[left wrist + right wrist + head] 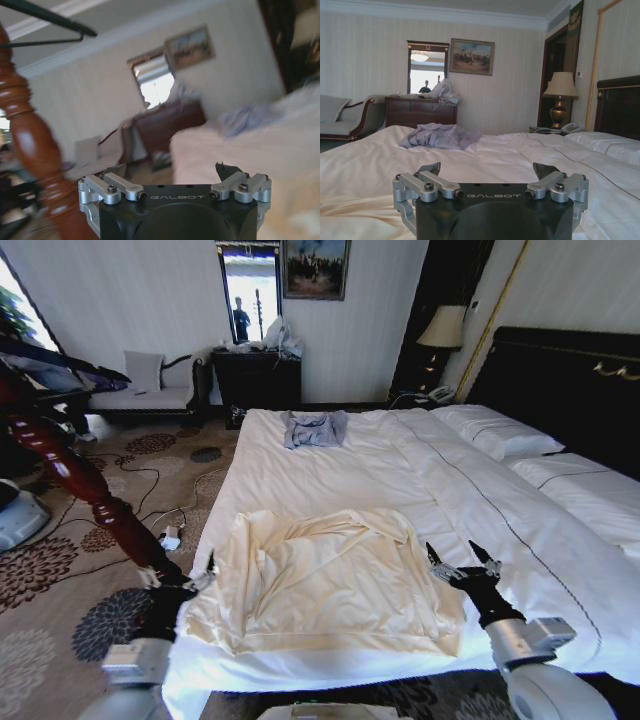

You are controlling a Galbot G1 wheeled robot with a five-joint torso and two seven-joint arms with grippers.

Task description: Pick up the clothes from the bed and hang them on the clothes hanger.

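From my head camera: my right gripper (464,554) hovers low over the bed (420,475), its two dark fingers spread apart with nothing between them. The clothes (320,580), a pale cream shirt, lie crumpled flat on the sheet just to the left of this gripper, the nearest hem close beside its fingertips but not touching them. My left gripper (182,576) sits at the bed's left edge, right beside the shirt's sleeve, fingers likewise spread and empty; the reddish wooden post (75,480) rises just behind and to the left of it. The clothes hanger (47,22), thin and black, shows above the post in the left wrist camera. A small blue-grey garment (315,428) lies well ahead of both grippers, toward the far end of the bed, with the white pillows (500,432) ahead and to the right.
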